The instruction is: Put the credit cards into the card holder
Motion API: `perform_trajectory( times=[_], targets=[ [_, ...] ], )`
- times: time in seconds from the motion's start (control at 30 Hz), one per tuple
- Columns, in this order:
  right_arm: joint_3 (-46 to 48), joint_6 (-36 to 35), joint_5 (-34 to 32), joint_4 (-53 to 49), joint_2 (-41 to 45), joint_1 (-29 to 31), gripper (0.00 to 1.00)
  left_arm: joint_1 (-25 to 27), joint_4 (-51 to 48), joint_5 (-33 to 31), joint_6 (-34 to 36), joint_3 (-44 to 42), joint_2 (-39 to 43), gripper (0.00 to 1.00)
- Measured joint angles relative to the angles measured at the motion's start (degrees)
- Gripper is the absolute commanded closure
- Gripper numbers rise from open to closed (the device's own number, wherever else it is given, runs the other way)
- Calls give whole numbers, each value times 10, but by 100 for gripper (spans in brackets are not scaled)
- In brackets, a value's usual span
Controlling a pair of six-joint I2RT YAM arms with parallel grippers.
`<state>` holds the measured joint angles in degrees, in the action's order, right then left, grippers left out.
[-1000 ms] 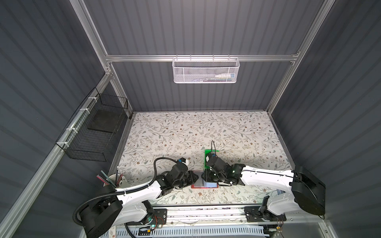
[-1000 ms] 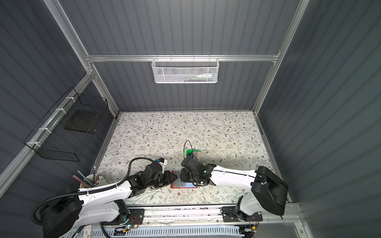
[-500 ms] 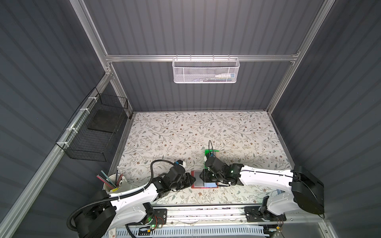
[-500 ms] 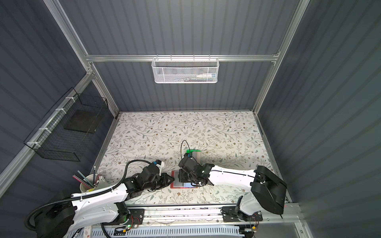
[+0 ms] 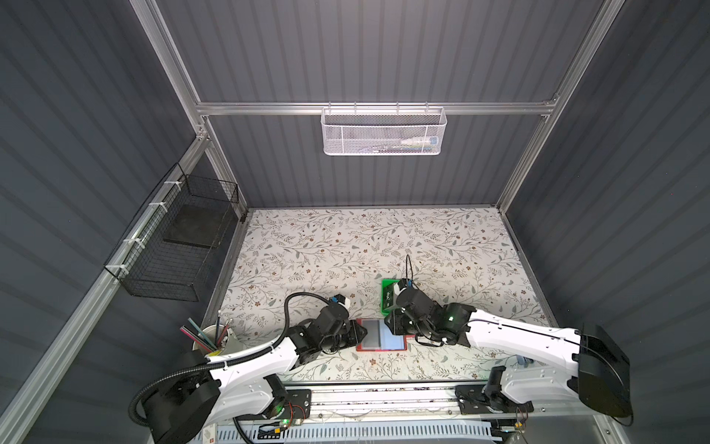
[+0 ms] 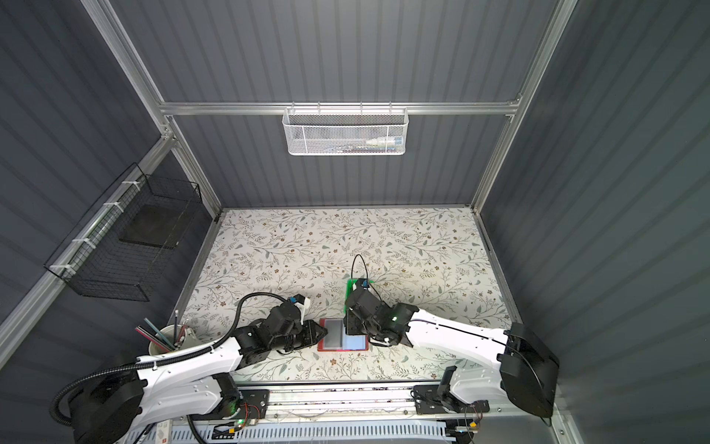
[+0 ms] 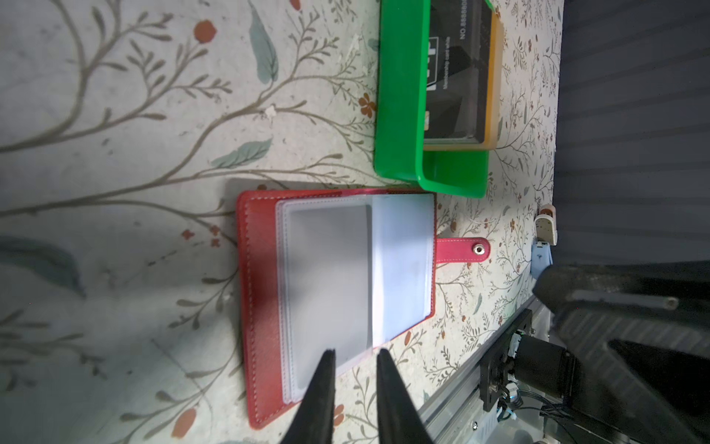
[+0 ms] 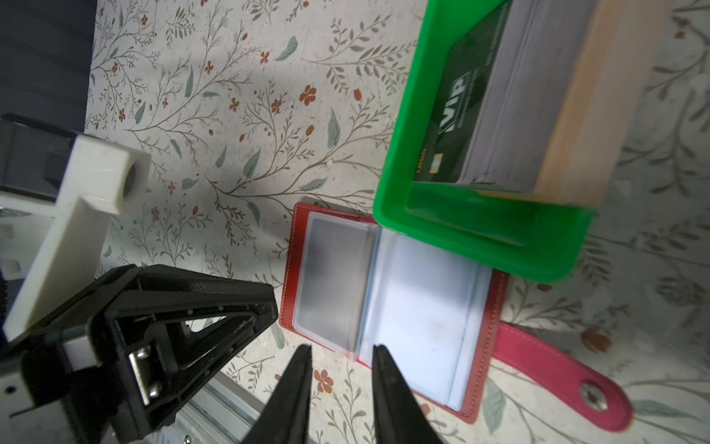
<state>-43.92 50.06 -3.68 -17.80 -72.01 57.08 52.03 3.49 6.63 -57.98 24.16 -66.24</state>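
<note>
**Operator:** Describe the work surface.

**Technician:** The table (image 5: 345,246) is a flat rectangle. Its matte covering is printed with leaf-and-flower sprigs. Ribbed dark panels (image 5: 384,57) wall it in.

**Operator:** Locate the card holder.

**Technician:** The card holder (image 5: 380,335) lies open and flat, centred at the table's near edge. The cover is red and leather-grained, with pale stitching along the rim. Frosted, matte-looking plastic sleeves (image 7: 345,276) lie flat inside. Whether any sleeve holds a card, I cannot tell.

**Operator:** And the credit cards?

**Technician:** The credit cards (image 8: 461,115) stand as a stack in the tray (image 8: 480,238). The tray is a smooth green plastic box with rounded corners, just beside the holder's far edge. The facing card is black with white "VIP" lettering. The stack's edges show grey and tan.

**Operator:** State of the end effectors?

**Technician:** The left gripper (image 7: 355,355) hovers at the sleeves' edge. Its black tapered fingers (image 7: 322,388) are set narrowly apart with nothing between them. The right gripper (image 8: 342,351) is likewise narrowly parted and empty, close over the holder.

**Operator:** Smallest fitting?

**Technician:** A pink-red tab (image 7: 457,250) with a round metal snap (image 7: 477,250) projects from the cover's side, flat on the table.
</note>
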Motion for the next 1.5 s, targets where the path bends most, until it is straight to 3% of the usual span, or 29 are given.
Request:
perform_trajectory(
  times=[0.47,0.8,1.03,1.5],
  targets=[
    [49,-23,19,-29,95,-96,66,0,3,2,70,125,-127,77],
    [42,-66,51,-43,97,-154,62,0,-31,-7,98,233,-233,78],
    [11,-83,55,-54,83,-176,41,-4,-43,-6,103,282,-285,77],
    [-3,-78,13,-51,2,-185,6,-35,-44,32,141,282,-270,76]
  ],
)
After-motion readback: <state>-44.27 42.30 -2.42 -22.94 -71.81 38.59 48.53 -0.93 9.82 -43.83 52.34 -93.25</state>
